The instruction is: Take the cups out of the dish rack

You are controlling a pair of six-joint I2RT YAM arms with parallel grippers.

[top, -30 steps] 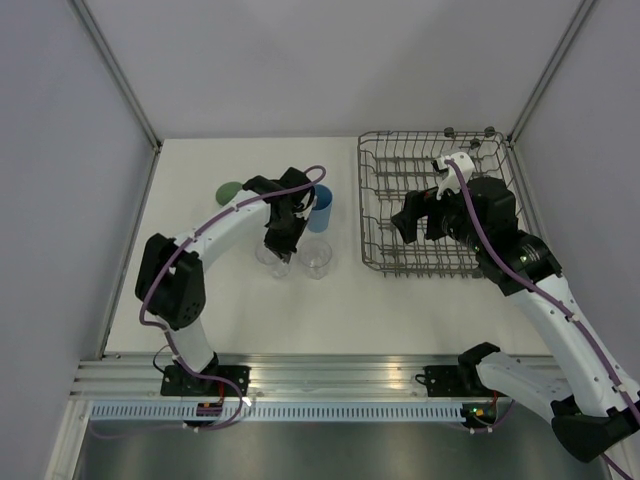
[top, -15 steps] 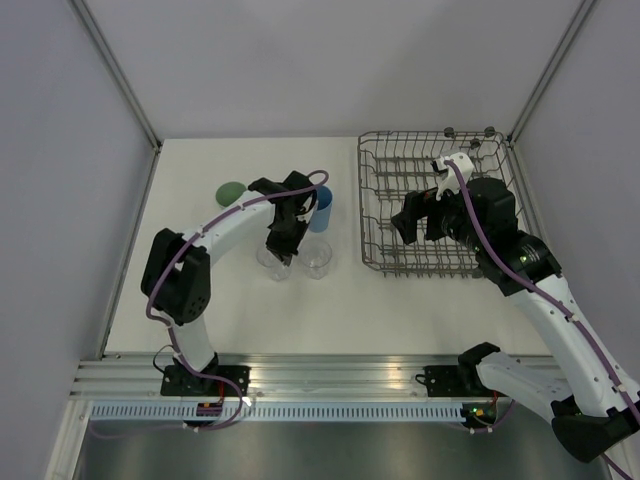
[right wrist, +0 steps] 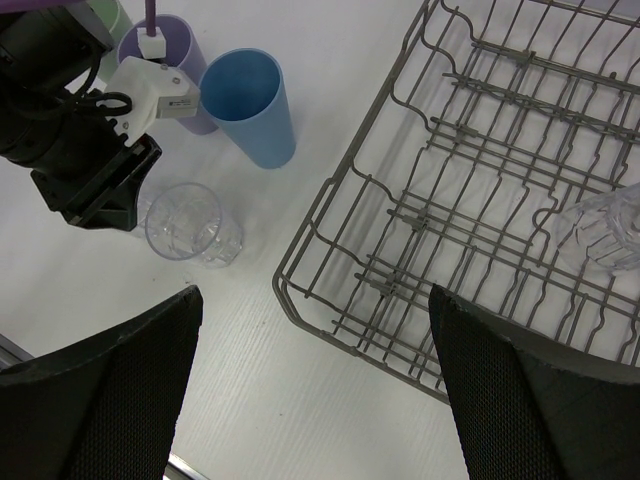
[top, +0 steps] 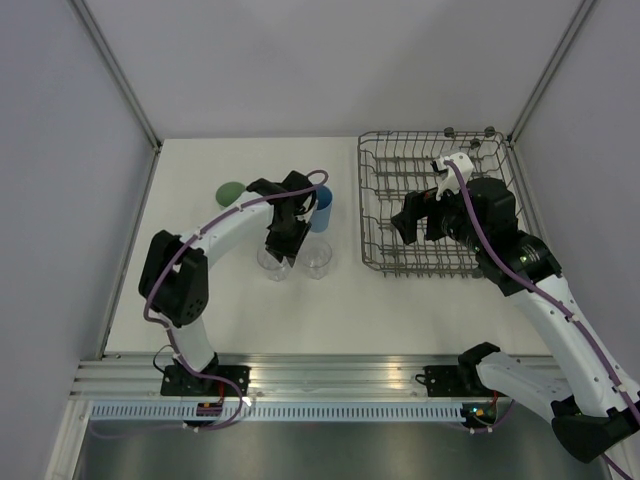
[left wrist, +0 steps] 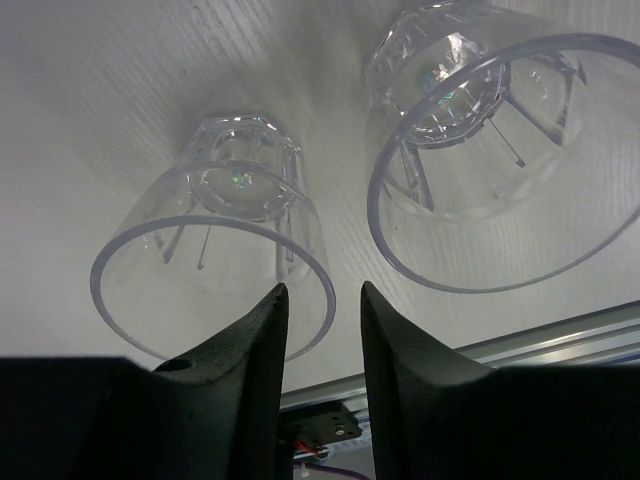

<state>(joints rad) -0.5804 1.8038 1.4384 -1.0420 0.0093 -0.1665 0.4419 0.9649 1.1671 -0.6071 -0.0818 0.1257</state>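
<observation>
From above, the left gripper (top: 281, 243) hangs over one clear cup (top: 272, 264) on the table (top: 228, 292), with a second clear cup (top: 317, 258) just beside it. The right gripper (top: 412, 217) hovers over the dish rack (top: 380, 160). In the left wrist view, the fingers (left wrist: 250, 340) stand slightly parted astride the first cup's rim, not pinching it. In the right wrist view, the jaws are wide apart and empty. A third clear cup (right wrist: 605, 235) sits in the rack, and the blue tumbler (right wrist: 250, 105) and lavender tumbler (right wrist: 165, 50) stand outside it on the table.

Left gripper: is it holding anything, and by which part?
Nothing is clamped. The left gripper straddles the rim of a standing clear cup, but its fingers seem not to press the wall.
</observation>
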